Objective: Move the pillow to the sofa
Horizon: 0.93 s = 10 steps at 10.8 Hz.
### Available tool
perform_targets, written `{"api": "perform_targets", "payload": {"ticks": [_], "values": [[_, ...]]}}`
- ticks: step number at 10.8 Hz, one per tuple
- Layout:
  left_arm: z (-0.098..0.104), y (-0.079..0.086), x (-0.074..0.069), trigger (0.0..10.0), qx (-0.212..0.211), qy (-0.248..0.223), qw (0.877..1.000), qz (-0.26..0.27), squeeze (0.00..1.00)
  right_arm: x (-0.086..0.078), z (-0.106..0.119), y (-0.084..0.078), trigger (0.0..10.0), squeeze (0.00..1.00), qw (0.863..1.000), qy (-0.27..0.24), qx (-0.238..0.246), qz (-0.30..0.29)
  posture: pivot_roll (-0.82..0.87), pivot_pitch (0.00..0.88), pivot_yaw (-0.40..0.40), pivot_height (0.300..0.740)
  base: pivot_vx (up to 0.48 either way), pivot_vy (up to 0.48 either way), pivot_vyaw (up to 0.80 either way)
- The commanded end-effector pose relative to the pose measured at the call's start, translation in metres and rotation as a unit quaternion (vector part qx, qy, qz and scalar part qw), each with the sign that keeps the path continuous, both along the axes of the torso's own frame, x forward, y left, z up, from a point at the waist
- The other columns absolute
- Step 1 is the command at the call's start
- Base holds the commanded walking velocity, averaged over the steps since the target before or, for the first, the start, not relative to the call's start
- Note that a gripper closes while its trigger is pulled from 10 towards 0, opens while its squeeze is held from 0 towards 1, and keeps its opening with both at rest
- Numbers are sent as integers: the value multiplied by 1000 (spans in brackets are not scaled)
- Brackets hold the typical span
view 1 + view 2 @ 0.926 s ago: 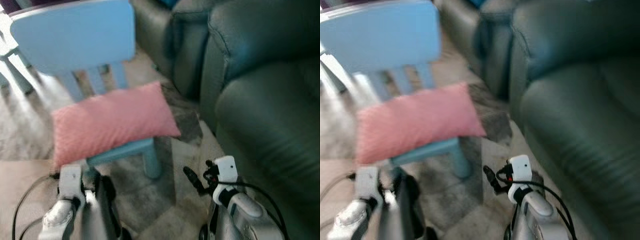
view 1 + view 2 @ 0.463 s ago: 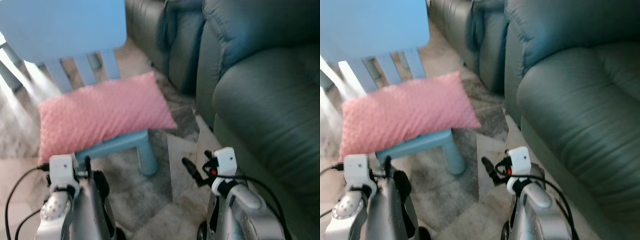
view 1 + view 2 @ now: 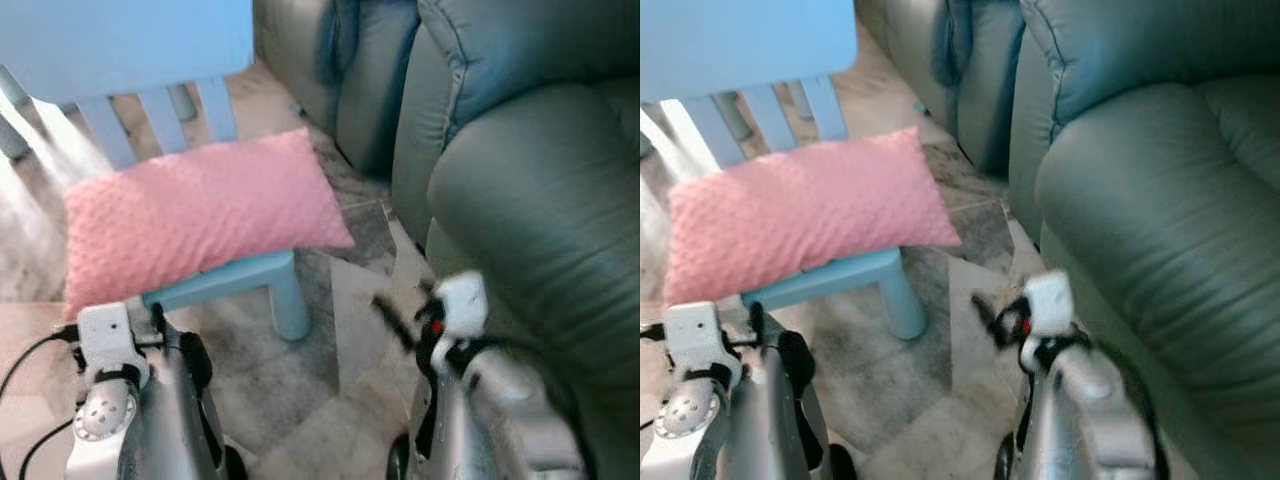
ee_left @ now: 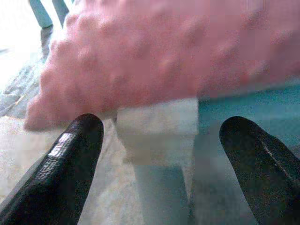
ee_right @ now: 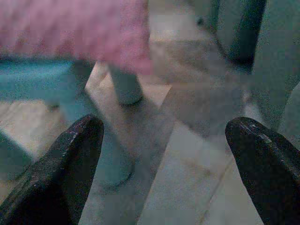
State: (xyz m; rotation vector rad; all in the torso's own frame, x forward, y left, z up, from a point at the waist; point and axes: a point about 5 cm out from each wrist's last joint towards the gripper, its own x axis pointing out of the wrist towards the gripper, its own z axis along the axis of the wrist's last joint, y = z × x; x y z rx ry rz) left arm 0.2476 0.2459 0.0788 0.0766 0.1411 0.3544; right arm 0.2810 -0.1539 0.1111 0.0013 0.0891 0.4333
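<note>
Head views take in the sofa point(image 3: 540, 170), dark green and leathery, along the right side, its seat cushion bare and its arm running back toward the far corner. Left of it stands a small light-blue chair point(image 3: 150, 45), backrest and slats at the top, seat toward the robot. The pink pillow point(image 3: 195, 215) lies across that seat, covering nearly all of it and overhanging the seat's left and right edges; its right corner sticks out toward the sofa but stays apart from it. One chair leg point(image 3: 288, 305) shows under the seat's front right corner, standing on a floor of grey and pale tiles.

Both silver arms rise from the bottom edge, the left one just before the seat's front edge, the right one blurred, beside the sofa's base.

Wrist views add what the head views cannot give. The left claw point(image 4: 161, 154) has its fingers point(image 4: 70, 159) spread wide, pinching nothing, with the pillow's bumpy underside edge and a chair leg close ahead between them. The right claw point(image 5: 168, 159) is also spread wide and empty, low over the floor, looking at the pillow's corner, a chair leg and the sofa's base beyond.
</note>
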Motion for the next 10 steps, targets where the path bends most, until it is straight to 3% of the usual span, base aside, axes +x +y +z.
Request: {"api": "perform_targets", "payload": {"ticks": [1, 4, 5, 6, 7, 8, 10], "values": [[20, 11, 0, 10000, 16, -35, 999, 33, 0, 4, 18, -1, 10000, 0, 999, -31, 6, -4, -46, 202, 23, 319, 0, 0, 0], [64, 25, 5, 10000, 25, -98, 991, 83, 0, 19, 49, 3, 10000, 0, 997, -75, 22, 0, -31, 228, 15, 319, 0, 0, 0], [72, 27, 13, 10000, 27, -105, 991, 84, 0, 24, 54, 4, 10000, 0, 997, -78, 26, 3, -29, 231, 15, 319, 0, 0, 0], [72, 32, 19, 10000, 27, -96, 991, 87, 0, 29, 56, 7, 10000, 0, 996, -77, 32, 12, -34, 241, 19, 319, 0, 0, 0], [61, 45, 38, 10000, 2, -59, 993, 98, 0, 46, 64, 19, 10000, 0, 995, -72, 43, 57, -36, 251, 21, 319, 0, 0, 0], [60, 47, 48, 10000, -10, -50, 994, 98, 0, 55, 70, 26, 10000, 0, 993, -70, 51, 83, -30, 257, 20, 319, 0, 0, 0], [71, 56, 71, 10000, -42, -58, 991, 116, 0, 72, 90, 44, 10000, 0, 982, -72, 80, 156, -35, 275, 16, 319, 0, 0, 0]]}}
